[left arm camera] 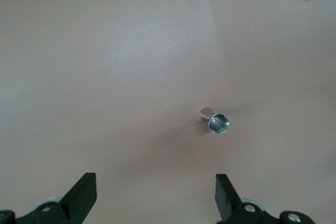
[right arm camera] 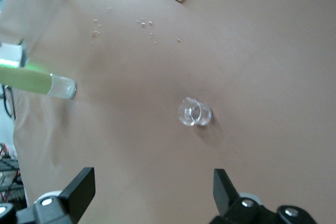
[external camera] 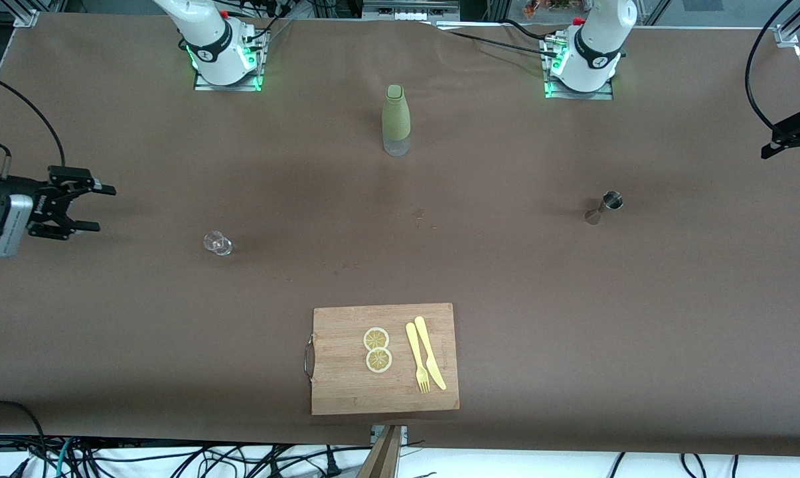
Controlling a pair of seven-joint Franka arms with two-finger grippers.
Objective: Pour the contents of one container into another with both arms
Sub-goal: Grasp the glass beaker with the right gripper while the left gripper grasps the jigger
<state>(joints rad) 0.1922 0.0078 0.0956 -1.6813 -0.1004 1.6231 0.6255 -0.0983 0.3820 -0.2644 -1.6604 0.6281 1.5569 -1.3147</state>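
Desk (external camera: 572, 318), brown cover, spans the whole front view. Both arm bases stand along the edge farthest from the front camera: right arm (external camera: 207, 40), left arm (external camera: 595, 46). Landmark for everything below: the green bottle (external camera: 396, 119).

Cutting board (external camera: 384, 358): well nearer the front camera than the bottle, at the desk's near edge. Carries two lemon slices (external camera: 377, 349) and a yellow fork (external camera: 417, 358) and knife (external camera: 430, 353) side by side. Looks like set dressing; probably no part in the pour.

Green bottle: upright, capped, clear base, standing between the two arm bases. Within reach of either arm, so likely the source container.

Right pincer (external camera: 87, 208): over the desk well toward the right arm's end from the bottle, fingers spread, holding nothing. The right wrist view shows both fingers (right arm camera: 79, 190) apart with the glass framed between them, so it seems aimed there.

Left pincer (left arm camera: 156, 195): partly in the front view, at its right edge; the left wrist view shows it released, empty, hanging over the metal measuring cup.

Metal measuring cup (external camera: 603, 207): double-ended, upright, nearer the camera than the bottle, toward the left arm's end.

Small clear glass (external camera: 218, 243): upright, nearer the camera than the bottle, toward the right arm's end.

One vessel sits before each arm, which suits a two-armed pour. Nothing grasped yet.
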